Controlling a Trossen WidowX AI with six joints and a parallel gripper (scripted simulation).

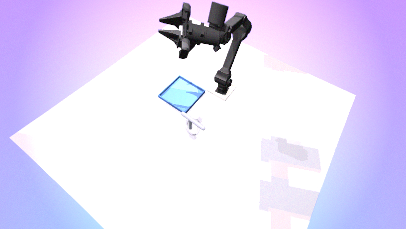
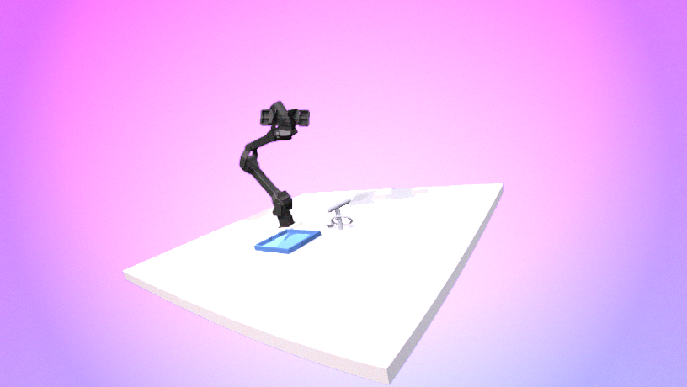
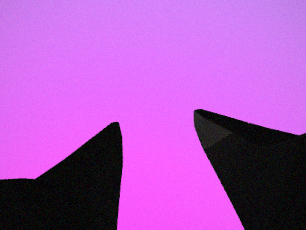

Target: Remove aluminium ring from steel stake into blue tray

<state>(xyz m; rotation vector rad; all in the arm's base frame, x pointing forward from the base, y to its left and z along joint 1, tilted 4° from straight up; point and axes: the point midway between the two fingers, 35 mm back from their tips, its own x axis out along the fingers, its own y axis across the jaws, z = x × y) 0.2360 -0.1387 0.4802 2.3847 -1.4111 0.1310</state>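
The ring (image 1: 192, 134) (image 2: 352, 220) encircles the stake (image 1: 190, 125) (image 2: 339, 222). Relative to the stake, the gripper (image 1: 158, 25) stands high beyond the tray (image 1: 169, 103) (image 2: 271, 249), fingers apart, nothing between them.

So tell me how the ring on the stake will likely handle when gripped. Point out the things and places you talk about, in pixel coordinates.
The ring (image 1: 193, 134) (image 2: 352, 220) is probably stiff, given its smooth metal look. Its thin band suggests it's fairly light. Being round, it may swing against the stake (image 1: 190, 125) (image 2: 340, 224).
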